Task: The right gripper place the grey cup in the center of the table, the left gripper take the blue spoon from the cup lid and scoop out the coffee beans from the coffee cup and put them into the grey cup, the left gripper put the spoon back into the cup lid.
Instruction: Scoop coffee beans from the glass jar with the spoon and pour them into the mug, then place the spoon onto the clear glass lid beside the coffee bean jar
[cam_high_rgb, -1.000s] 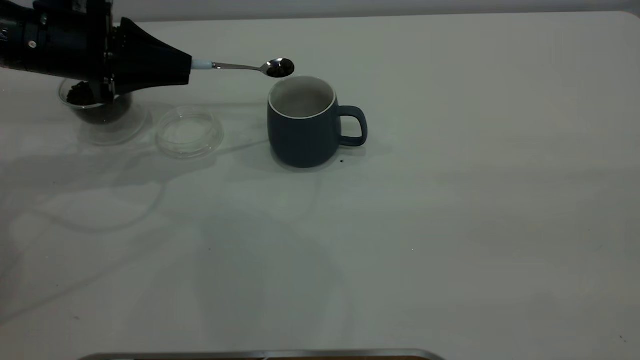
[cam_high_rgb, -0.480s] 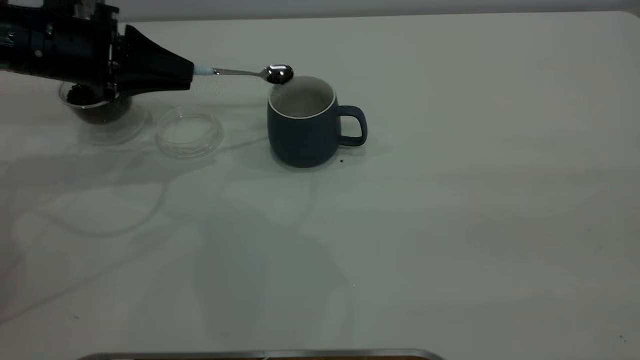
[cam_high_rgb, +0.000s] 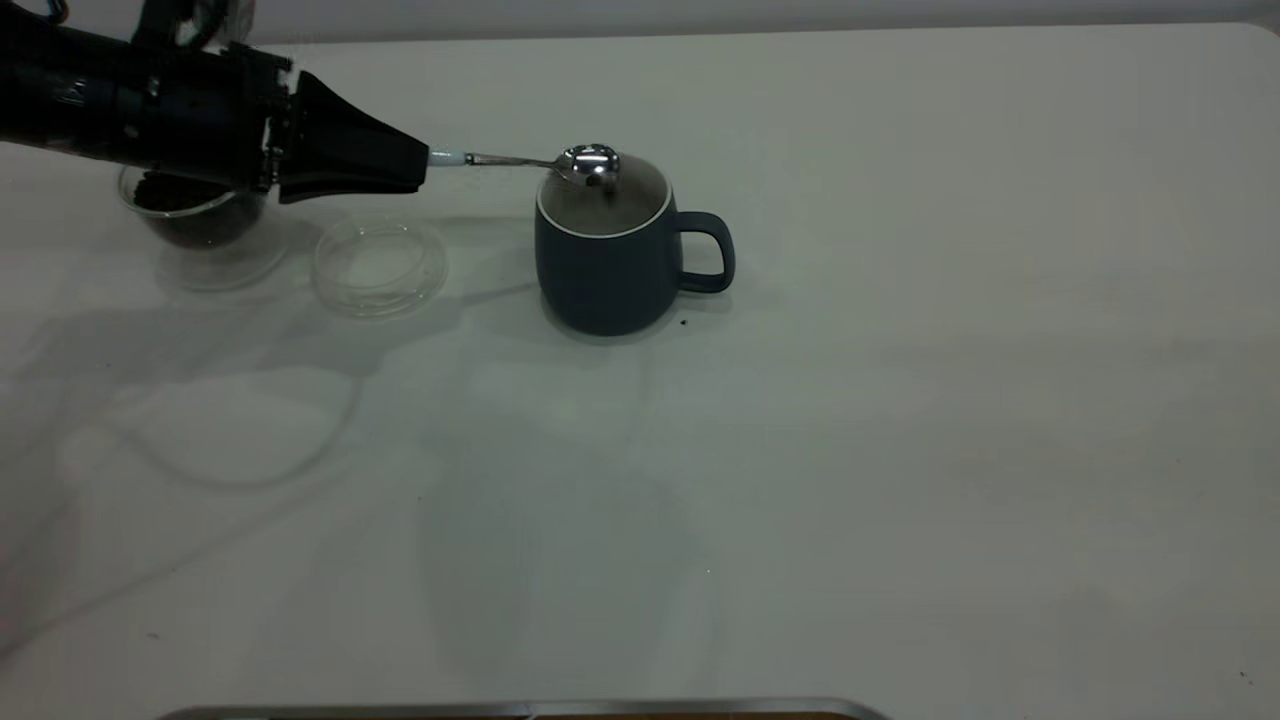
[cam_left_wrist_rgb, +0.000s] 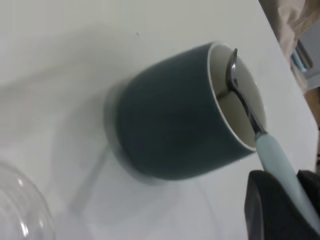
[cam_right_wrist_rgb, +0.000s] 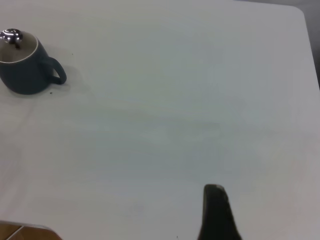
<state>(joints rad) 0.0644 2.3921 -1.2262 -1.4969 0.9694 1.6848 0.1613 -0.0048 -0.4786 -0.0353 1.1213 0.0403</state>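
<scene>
My left black tapered fingers (cam_high_rgb: 415, 160) are clamped on the pale-blue-handled metal spoon (cam_high_rgb: 590, 163), its bowl turned over above the dark blue-grey ceramic mug (cam_high_rgb: 610, 260) on the white desk (cam_high_rgb: 900, 400). My right fingers (cam_right_wrist_rgb: 216, 212) stand open.

The grey cup (cam_right_wrist_rgb: 22, 70) stands on the white table (cam_right_wrist_rgb: 175, 100) far off at about ten o'clock, handle toward three o'clock. A shiny spoon (cam_right_wrist_rgb: 11, 36) bowl sits over its rim at the far-left side. One dark finger of the right gripper (cam_right_wrist_rgb: 216, 212) shows at six o'clock, well apart from the cup.
</scene>
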